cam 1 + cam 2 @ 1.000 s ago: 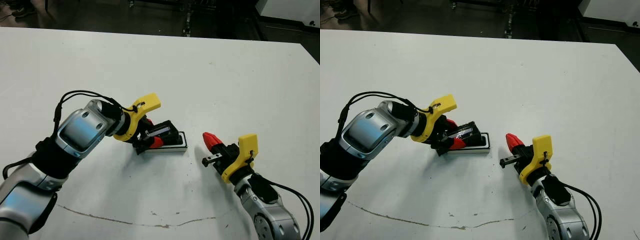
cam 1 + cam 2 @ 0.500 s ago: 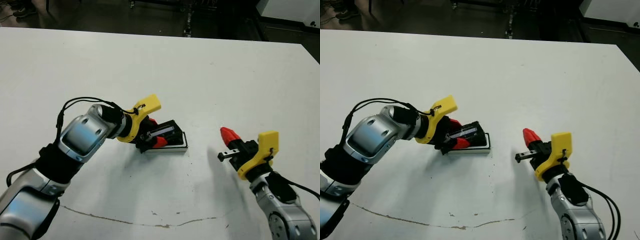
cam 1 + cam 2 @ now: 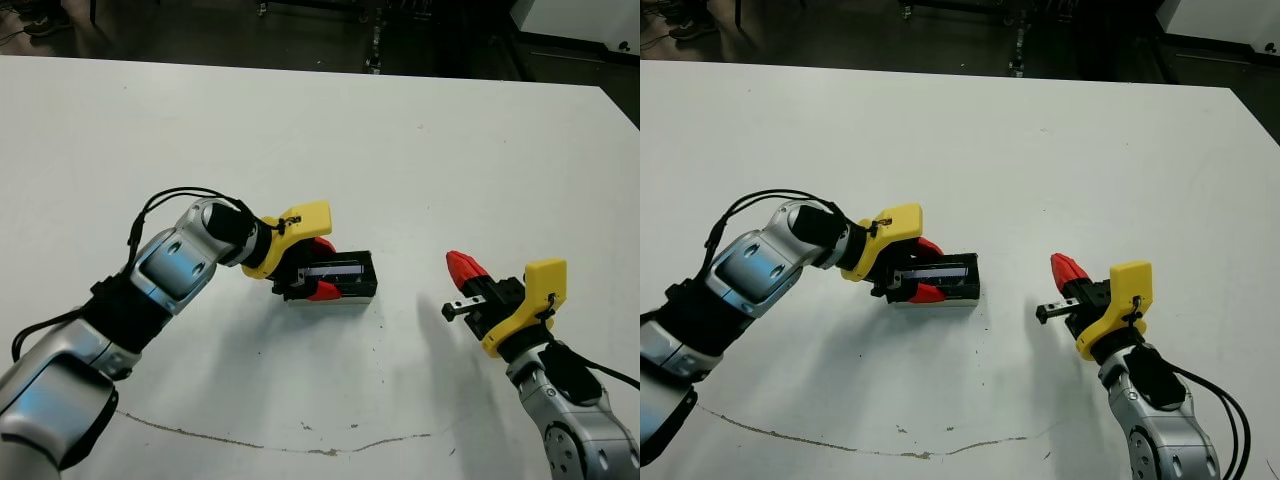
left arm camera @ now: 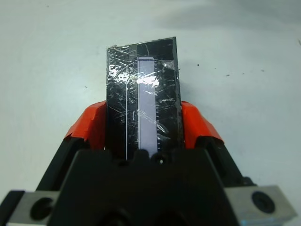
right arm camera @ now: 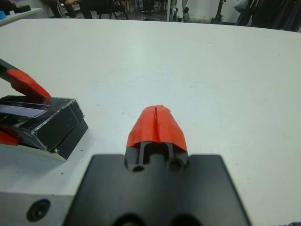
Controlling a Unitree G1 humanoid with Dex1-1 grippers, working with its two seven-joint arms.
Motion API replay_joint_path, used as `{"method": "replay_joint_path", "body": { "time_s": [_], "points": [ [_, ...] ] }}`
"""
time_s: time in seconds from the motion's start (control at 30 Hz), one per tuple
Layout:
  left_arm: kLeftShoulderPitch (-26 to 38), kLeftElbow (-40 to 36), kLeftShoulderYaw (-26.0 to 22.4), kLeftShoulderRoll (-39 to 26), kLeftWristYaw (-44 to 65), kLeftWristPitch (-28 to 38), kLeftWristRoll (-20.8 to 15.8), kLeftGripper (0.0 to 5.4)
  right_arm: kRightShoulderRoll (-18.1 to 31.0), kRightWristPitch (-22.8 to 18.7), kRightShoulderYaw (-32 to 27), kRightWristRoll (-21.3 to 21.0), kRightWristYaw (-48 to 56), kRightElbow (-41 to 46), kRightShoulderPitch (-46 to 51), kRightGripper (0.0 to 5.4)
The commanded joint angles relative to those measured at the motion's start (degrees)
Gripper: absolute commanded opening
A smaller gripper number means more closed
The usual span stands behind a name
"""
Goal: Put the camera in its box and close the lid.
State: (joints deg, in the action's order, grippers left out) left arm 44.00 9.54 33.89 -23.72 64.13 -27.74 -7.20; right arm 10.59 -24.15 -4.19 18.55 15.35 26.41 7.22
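The lid (image 3: 345,271), black and crinkly with a pale purple strip, lies nearly flat on top of the box (image 3: 336,300), of which only a thin white wall shows underneath. My left gripper (image 3: 322,269) is shut on the lid; in the left wrist view its red fingers (image 4: 92,125) press both long sides of the lid (image 4: 141,89). The camera is hidden. My right gripper (image 3: 464,271) hovers to the right of the box, apart from it, shut on nothing. The right wrist view shows its fingertips (image 5: 156,124) together, with the lid (image 5: 43,120) off to one side.
A thin dark crack line (image 3: 300,440) runs across the white table (image 3: 420,150) near its front. Beyond the far edge lies a dark floor with stands (image 3: 375,35). Chairs and people's legs (image 5: 94,4) show beyond the table in the right wrist view.
The lid has tipped down from a slant to nearly flat over the box as my left gripper turned. My right gripper has drawn back to the right, away from the box.
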Motion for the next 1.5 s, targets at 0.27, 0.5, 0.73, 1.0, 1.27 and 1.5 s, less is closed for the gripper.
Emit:
{"method": "replay_joint_path", "body": {
  "time_s": [0.27,0.5,0.73,1.0,1.27,1.5],
  "points": [
    [-3.42,2.31,2.32,2.59,1.59,-9.02,-0.07,3.1,0.8,-0.54,0.01,0.03,-0.02,0.62,0.28,0.0],
    [-5.15,-3.45,1.05,4.11,-6.32,-21.85,-0.02,3.1,0.89,-0.33,0.0,0.17,0.19,0.54,0.38,0.0],
    [-5.97,-7.63,0.58,4.01,-9.22,-27.06,-1.17,3.1,0.74,-0.97,-0.03,0.53,-0.07,0.84,0.32,0.0],
    [-7.46,-7.75,1.42,3.35,-8.9,-20.51,-0.32,3.1,0.93,-1.06,0.05,0.51,-0.11,0.74,0.26,0.0],
    [-6.73,-4.37,3.58,2.5,-6.33,-9.68,2.74,3.09,1.06,-0.5,0.26,0.24,0.07,0.6,0.22,0.0],
    [-5.58,-0.07,4.38,2.73,-3.67,-2.73,4.87,3.08,0.87,-0.72,0.2,0.48,-0.1,0.85,0.32,0.0]
  ]
}}
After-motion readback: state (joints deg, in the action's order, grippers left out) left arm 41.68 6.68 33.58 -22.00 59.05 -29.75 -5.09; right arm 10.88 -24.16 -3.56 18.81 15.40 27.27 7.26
